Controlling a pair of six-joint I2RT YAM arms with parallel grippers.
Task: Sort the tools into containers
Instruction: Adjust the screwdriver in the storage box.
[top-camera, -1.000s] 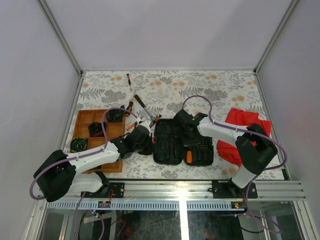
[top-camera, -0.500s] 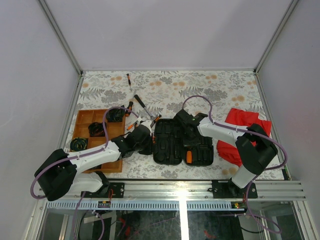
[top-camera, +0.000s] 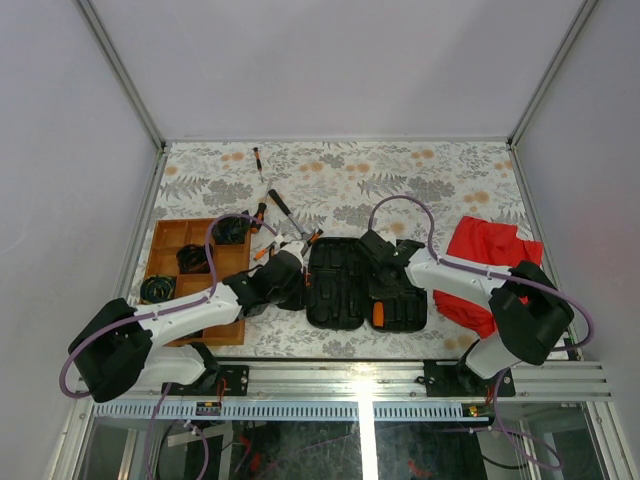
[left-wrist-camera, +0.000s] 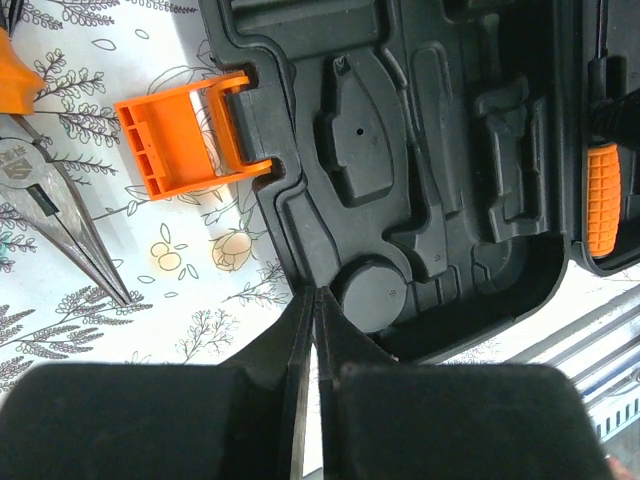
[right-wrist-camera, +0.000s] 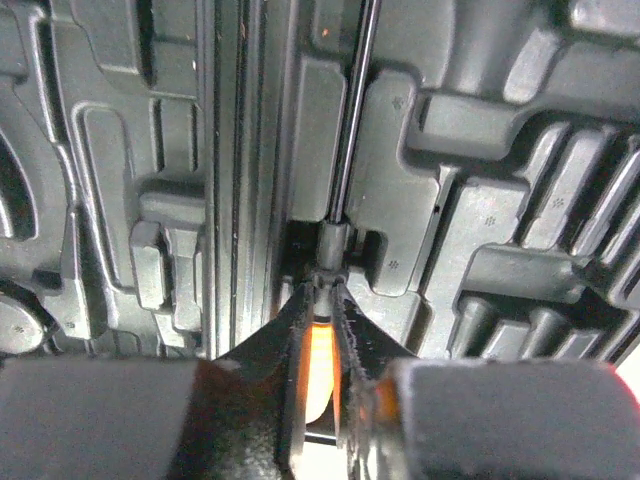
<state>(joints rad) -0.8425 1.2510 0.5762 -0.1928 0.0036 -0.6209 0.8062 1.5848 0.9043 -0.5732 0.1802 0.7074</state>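
The left jaws are pressed together with only a hairline between them and nothing held. Their tips touch the rim of the open black case at its near left corner. The right jaws are just opening over a screwdriver: its orange handle shows between the two fingers, and its thin steel shaft runs away from them along a groove in the moulded case interior.

The case lies open flat on the floral counter, in the middle and close to the near edge. Its orange latch sticks out from the case's left rim over the counter. The orange-handled screwdriver sits in a recess in the right half of the case, toward the near edge.

A pair of pliers lies closed on the counter just left of the case, apart from it. A slim hammer lies at an angle beyond the far left corner of the case. A tiny driver lies alone near the far edge, left of the middle.

The wooden tray stands by the left edge, with dark round things in three of its compartments; I cannot tell what they are. A red cloth lies crumpled by the right edge, partly under the right arm.
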